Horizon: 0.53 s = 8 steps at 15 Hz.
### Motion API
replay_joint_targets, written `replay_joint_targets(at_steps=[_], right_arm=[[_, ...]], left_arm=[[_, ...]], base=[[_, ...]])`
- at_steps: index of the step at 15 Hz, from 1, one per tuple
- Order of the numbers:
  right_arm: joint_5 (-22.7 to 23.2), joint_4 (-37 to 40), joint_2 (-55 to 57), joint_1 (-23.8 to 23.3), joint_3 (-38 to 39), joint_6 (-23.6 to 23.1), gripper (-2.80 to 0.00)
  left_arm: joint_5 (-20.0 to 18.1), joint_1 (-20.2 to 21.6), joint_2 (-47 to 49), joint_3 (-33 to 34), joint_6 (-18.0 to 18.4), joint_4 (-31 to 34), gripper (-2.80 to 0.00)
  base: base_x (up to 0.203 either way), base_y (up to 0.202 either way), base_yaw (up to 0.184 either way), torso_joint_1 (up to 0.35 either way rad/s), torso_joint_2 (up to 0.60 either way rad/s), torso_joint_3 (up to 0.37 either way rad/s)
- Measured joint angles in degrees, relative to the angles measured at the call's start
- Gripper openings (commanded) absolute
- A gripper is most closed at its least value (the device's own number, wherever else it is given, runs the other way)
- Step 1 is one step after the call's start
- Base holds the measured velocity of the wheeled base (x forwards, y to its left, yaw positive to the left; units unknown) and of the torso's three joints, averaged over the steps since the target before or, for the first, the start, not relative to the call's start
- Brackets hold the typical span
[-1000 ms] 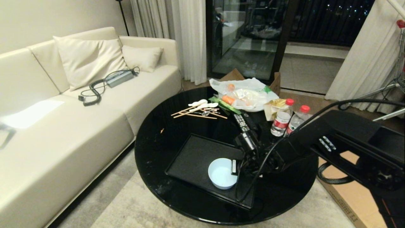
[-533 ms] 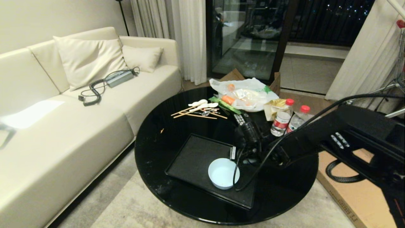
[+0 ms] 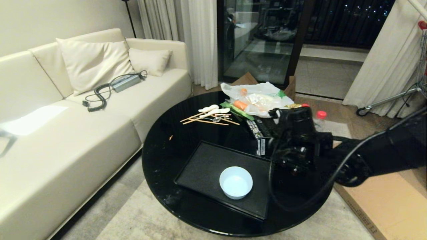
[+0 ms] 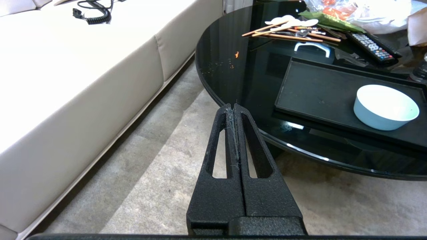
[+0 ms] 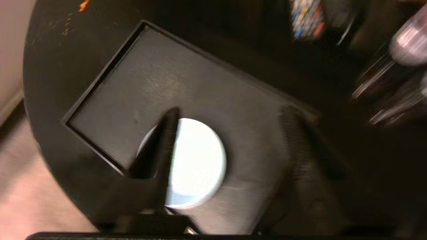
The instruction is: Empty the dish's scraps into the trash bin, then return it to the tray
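Observation:
The dish (image 3: 236, 182), a small pale blue-white bowl, stands empty near the front right corner of the black tray (image 3: 203, 165) on the round black table. My right gripper (image 3: 267, 147) hangs above and to the right of it, clear of its rim. Seen from the right wrist, the dish (image 5: 196, 163) lies on the tray (image 5: 166, 80) far beneath the right gripper (image 5: 232, 113), which is open and holds nothing. My left gripper (image 4: 233, 106) is shut and empty, parked over the carpet beside the table edge, away from the dish (image 4: 386, 106). The trash bin and scraps are out of view.
Behind the tray lie chopsticks and spoons (image 3: 210, 115), a remote (image 3: 255, 128), a plastic bag of food (image 3: 257, 100) and a water bottle (image 3: 319, 119). A small orange crumb (image 3: 170, 137) sits on the table. A cream sofa (image 3: 66, 116) runs along the left.
My right gripper has let go of the dish's rim, risen and pulled back to the right. The dish has stayed where it was on the tray.

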Motion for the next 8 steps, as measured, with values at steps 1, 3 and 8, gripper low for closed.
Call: replay_joint_targets(at_steps=[1, 3, 8], right_arm=[[-0.1, -4.4, -2.4, 0.0, 4.3, -3.4, -2.8], [-0.5, -15.9, -6.0, 0.0, 11.2, -8.9, -2.8], [-3.7, -45.3, -9.5, -2.8, 26.7, -18.8, -2.8]], left_arm=[[0.0, 0.0, 0.0, 0.0, 0.0, 0.0, -2.8], [0.0, 0.0, 0.0, 0.0, 0.0, 0.0, -2.8], [0.0, 0.0, 0.0, 0.0, 0.0, 0.0, -2.8]], base=[[0.0, 0.0, 0.0, 0.0, 0.0, 0.0], [0.0, 0.0, 0.0, 0.0, 0.0, 0.0], [0.0, 0.0, 0.0, 0.0, 0.0, 0.0]])
